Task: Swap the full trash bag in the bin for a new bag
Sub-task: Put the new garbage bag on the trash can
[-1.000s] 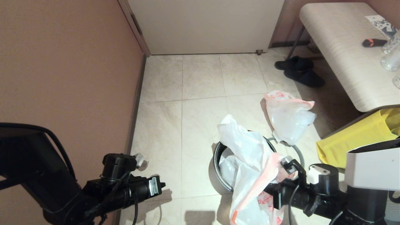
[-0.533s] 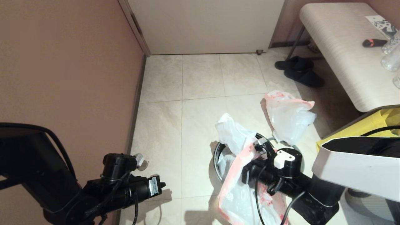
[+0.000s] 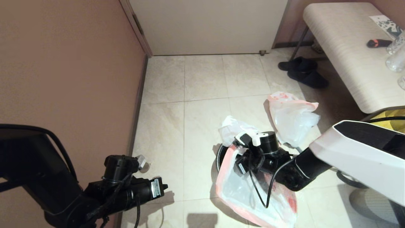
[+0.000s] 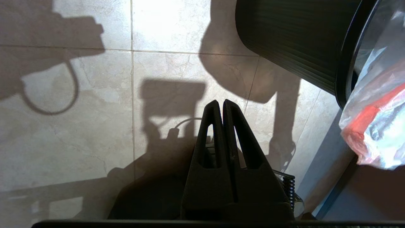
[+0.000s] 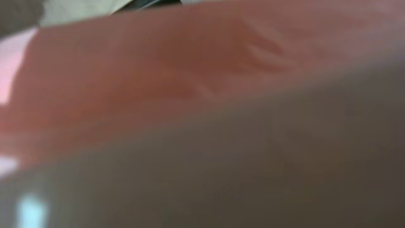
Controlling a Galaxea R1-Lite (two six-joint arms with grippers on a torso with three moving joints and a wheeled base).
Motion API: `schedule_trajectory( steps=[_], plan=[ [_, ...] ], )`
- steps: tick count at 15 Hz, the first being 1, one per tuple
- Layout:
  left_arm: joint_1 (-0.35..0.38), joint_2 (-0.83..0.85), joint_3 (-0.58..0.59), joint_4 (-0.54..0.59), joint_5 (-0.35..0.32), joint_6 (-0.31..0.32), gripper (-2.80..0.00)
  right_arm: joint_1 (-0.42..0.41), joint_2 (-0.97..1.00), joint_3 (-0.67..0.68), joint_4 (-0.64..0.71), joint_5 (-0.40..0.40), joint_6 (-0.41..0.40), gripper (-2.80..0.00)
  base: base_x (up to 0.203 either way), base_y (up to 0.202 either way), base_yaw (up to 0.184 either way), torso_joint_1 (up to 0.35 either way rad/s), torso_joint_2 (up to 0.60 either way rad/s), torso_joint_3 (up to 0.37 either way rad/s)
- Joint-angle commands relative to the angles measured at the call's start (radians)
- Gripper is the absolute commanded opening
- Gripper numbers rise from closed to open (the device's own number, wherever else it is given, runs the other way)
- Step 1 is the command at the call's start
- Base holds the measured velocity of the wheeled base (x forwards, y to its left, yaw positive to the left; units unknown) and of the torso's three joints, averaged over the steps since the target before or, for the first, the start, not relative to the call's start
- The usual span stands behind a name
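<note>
The black bin (image 3: 219, 155) stands on the tiled floor, mostly covered; its ribbed wall (image 4: 284, 41) also shows in the left wrist view. My right gripper (image 3: 237, 152) reaches over the bin's mouth from the right, shut on the new bag (image 3: 243, 193). This thin white bag with a pink-red band drapes from the gripper over the bin's near side, clear of the floor. Pinkish plastic (image 5: 158, 69) fills the right wrist view and hides the fingers. A lumpy filled bag (image 3: 292, 118) sits on the floor behind the bin. My left gripper (image 4: 223, 103) is shut and empty, low at the left.
The brown wall (image 3: 63, 63) runs along the left, with a white door (image 3: 208, 25) at the back. A pale bench (image 3: 348, 47) stands at the right with black slippers (image 3: 302, 72) under it, and a yellow bag (image 3: 390, 118) shows behind my right arm.
My right arm has swung left and forward over the bin, carrying the new bag. The bag now hangs lower and spreads over the bin's near side. The left arm has stayed still.
</note>
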Motion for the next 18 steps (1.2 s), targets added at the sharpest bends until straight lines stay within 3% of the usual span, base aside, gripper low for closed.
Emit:
schedule_trajectory(
  steps=[1, 6, 13, 18],
  plan=[
    [0.0, 0.0, 0.001, -0.005, -0.002, -0.003, -2.8, -0.015, -0.043, -0.138, 0.296, -0.034, -0.077, -2.8, 0.0, 0.0, 0.0, 0.0, 0.0, 0.0],
    [0.007, 0.002, -0.004, -0.013, -0.002, -0.006, -2.8, -0.022, 0.012, -0.433, 0.732, -0.076, -0.184, -2.8, 0.0, 0.0, 0.0, 0.0, 0.0, 0.0],
    [0.004, 0.002, -0.01, -0.014, -0.006, -0.004, -2.8, -0.013, 0.292, -0.634, 0.797, -0.111, -0.314, -2.8, 0.0, 0.0, 0.0, 0.0, 0.0, 0.0],
    [0.0, 0.005, -0.021, -0.014, -0.007, -0.004, -2.8, -0.009, 0.402, -0.777, 0.905, -0.111, -0.328, -2.8, 0.0, 0.0, 0.0, 0.0, 0.0, 0.0]
  ],
)
